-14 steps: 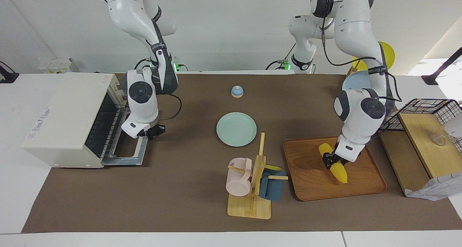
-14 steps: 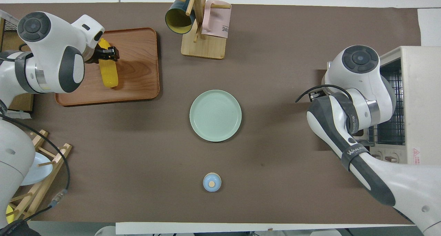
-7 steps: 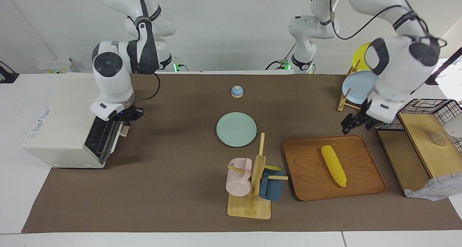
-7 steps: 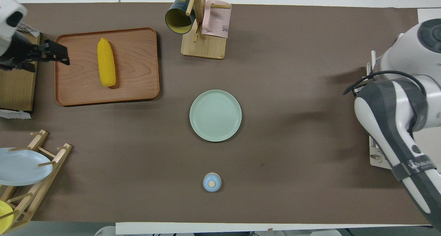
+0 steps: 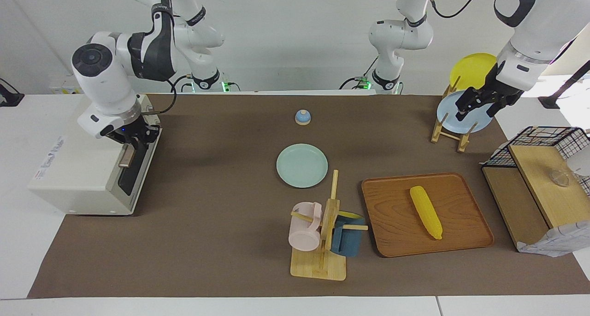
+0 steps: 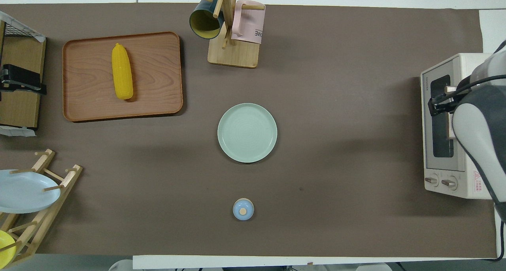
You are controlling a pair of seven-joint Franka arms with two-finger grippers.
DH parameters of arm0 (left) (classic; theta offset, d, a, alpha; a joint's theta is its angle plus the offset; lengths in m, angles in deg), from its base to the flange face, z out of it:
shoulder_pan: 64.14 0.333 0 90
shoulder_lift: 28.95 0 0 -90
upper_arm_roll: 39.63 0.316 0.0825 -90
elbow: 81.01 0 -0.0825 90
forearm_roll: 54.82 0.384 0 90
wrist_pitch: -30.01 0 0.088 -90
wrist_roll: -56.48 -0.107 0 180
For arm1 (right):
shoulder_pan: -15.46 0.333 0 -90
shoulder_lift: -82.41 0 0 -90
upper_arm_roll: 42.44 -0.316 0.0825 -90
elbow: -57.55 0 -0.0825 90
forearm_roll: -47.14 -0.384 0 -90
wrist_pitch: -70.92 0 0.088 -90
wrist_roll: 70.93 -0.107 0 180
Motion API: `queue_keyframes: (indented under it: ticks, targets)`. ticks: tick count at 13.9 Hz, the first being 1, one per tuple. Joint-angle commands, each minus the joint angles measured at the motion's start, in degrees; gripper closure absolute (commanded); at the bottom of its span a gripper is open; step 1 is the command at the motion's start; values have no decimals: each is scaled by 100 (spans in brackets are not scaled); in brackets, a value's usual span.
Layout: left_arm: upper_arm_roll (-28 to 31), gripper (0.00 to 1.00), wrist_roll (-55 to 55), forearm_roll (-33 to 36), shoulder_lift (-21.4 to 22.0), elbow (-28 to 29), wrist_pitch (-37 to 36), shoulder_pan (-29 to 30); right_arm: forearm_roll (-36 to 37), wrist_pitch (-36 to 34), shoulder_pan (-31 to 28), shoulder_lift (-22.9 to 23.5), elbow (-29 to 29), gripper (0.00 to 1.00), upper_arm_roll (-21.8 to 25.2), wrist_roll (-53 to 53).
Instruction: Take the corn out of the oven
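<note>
The yellow corn (image 5: pixel 426 212) lies on the wooden tray (image 5: pixel 396 233) toward the left arm's end of the table; it also shows in the overhead view (image 6: pixel 121 76). The cream-white oven (image 5: pixel 83 154) stands at the right arm's end with its dark glass door shut (image 6: pixel 440 124). My right gripper (image 5: pixel 133 138) is at the top of the door, just above the tan handle (image 5: pixel 125 158). My left gripper (image 5: pixel 478 107) is open and empty, raised high between the tray and the wire basket, well clear of the corn.
A pale green plate (image 5: pixel 302 165) lies mid-table, with a small blue bell (image 5: pixel 303 116) nearer the robots. A mug tree (image 5: pixel 322 233) holds a pink and a blue mug beside the tray. A rack with blue and yellow plates (image 5: pixel 454 122) and a black wire basket (image 5: pixel 544 138) stand at the left arm's end.
My left gripper let go of the corn on the tray and rose high between the tray and the wire basket. My right arm swung the oven door up and shut.
</note>
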Motion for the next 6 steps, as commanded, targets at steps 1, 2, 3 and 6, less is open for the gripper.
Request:
queue_keyframes:
  ticks: [1, 2, 3, 6]
  targets:
    - [-3, 0, -155, 79, 18, 6, -119, -1, -206, -889, -50, -2, 962, 0, -16, 34]
    - [5, 0, -163, 79, 18, 6, -120, 7, -215, -1057, -59, 77, 1165, 0, -24, 34]
    - [5, 0, -164, 79, 18, 6, -128, 7, -232, -1181, -59, 138, 1280, 0, -33, 25]
    - [-4, 0, -164, 79, 18, 15, -120, 7, -435, -1402, -59, 279, 1589, 0, -24, -54]
